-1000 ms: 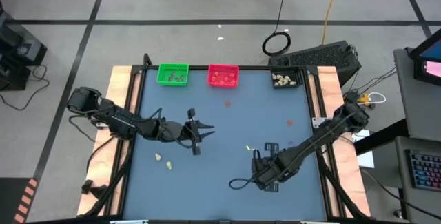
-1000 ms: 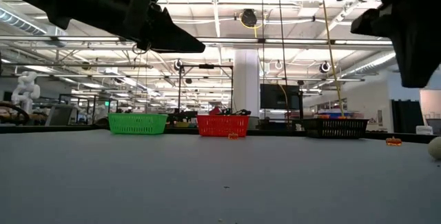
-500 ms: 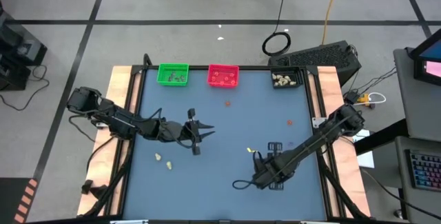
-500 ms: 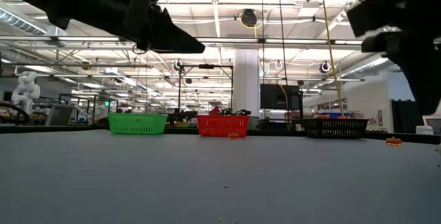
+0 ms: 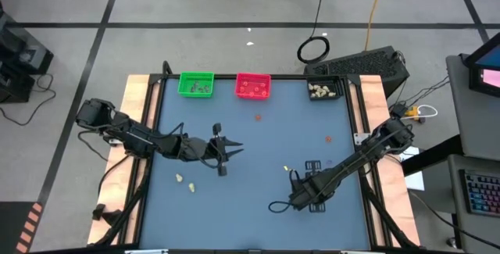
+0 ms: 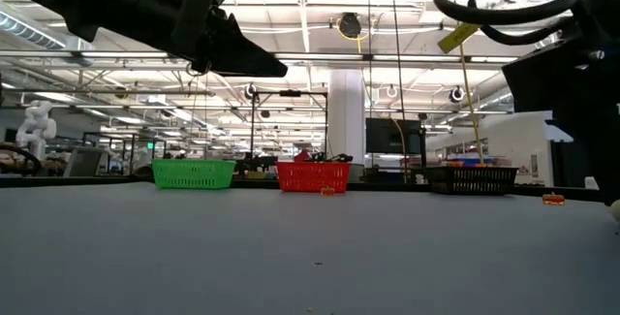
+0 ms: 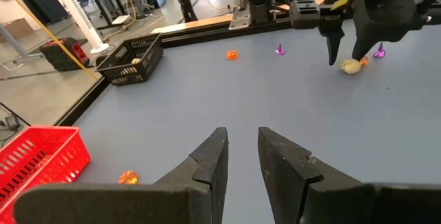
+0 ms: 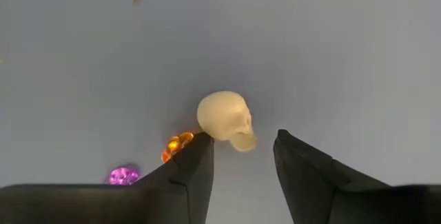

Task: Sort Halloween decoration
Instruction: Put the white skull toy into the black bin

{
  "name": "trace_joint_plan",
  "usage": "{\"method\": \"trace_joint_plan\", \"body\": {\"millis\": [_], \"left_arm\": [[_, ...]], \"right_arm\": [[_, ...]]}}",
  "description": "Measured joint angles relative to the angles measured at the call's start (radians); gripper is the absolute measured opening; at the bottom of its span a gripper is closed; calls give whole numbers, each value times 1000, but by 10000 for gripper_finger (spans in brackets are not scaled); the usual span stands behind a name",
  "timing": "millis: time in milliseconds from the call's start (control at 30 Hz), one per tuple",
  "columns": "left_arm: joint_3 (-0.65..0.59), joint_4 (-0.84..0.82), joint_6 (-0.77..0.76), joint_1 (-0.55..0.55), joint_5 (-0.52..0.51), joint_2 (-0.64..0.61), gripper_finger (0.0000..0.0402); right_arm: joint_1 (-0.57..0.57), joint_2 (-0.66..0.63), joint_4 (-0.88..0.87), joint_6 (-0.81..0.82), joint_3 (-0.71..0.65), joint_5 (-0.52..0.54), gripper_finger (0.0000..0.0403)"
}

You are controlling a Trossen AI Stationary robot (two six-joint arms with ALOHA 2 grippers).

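My right pincer (image 8: 242,156) has just spread, low in the frame, over the cream-white plastic skull (image 8: 225,119); I judge pinching comes next.

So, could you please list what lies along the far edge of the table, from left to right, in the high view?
Green tray → red tray → black tray.
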Motion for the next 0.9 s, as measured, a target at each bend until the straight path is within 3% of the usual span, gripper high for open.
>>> {"method": "trace_joint_plan", "body": {"millis": [400,767,900], "left_arm": [[0,0,0,0,0,0,88],[0,0,0,0,0,0,88],[0,0,0,0,1,0,88]], "right_arm": [[-25,5,84,-76,7,43,113],[-58,3,135,-106,8,24,18],[-58,3,144,-119,8,31,3]]}}
